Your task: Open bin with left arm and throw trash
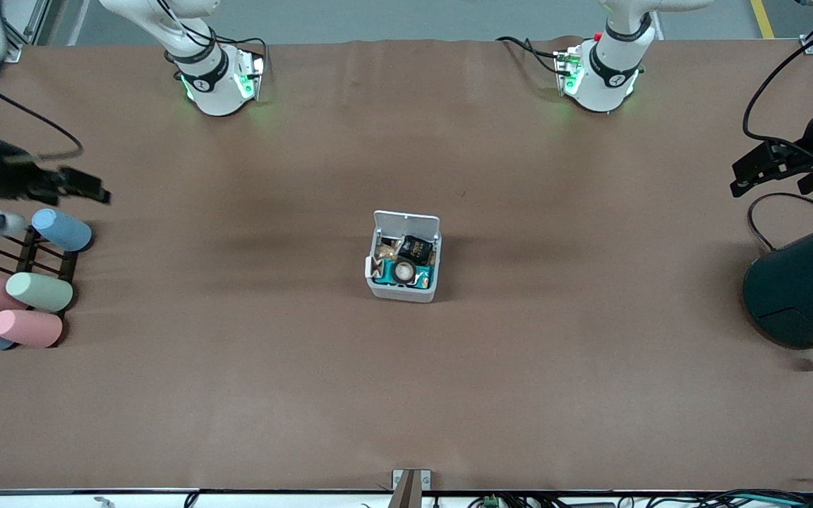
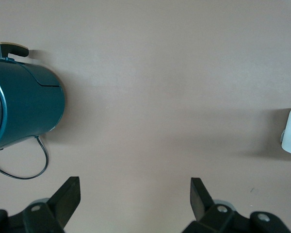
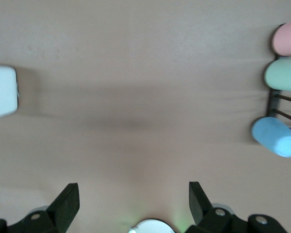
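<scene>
Nearest the front camera, at the 6 o'clock edge of the table (image 1: 237, 423), sits a small metal bracket (image 1: 411, 480). Centre of the table: a small white box, open at the top.

Contents, seen from above: a black packet (image 1: 416, 248), a pale bow-tie loop (image 1: 377, 267) against the wall on the right arm's side, a black ring with pale centre (image 1: 404, 271), plus teal wrapping beneath. All trash appears to be inside; none lies loose on the table.

Left gripper (image 1: 766, 164) hangs at 3 o'clock over the table, above the bin, a big dark teal cylinder (image 1: 805, 289); its wrist view shows the jaws released, wide apart, nothing between them (image 2: 136, 199). Right gripper (image 1: 71, 183) hangs at 9 o'clock over a rack of pastel cylinders (image 1: 39, 291); jaws likewise spread and empty (image 3: 134, 199). Both arms stand well apart from the white box.

Handling, as judged: the bin looks like thin, stiff, smooth plastic, light enough to slide if pushed sideways; the lid's free edge is the sensible hold, moved gently about the hinge. The trash items look light, crushable and easy to lose from a pinch.

Writing: faint gold print on the packet, not legible. No other labels readable
</scene>
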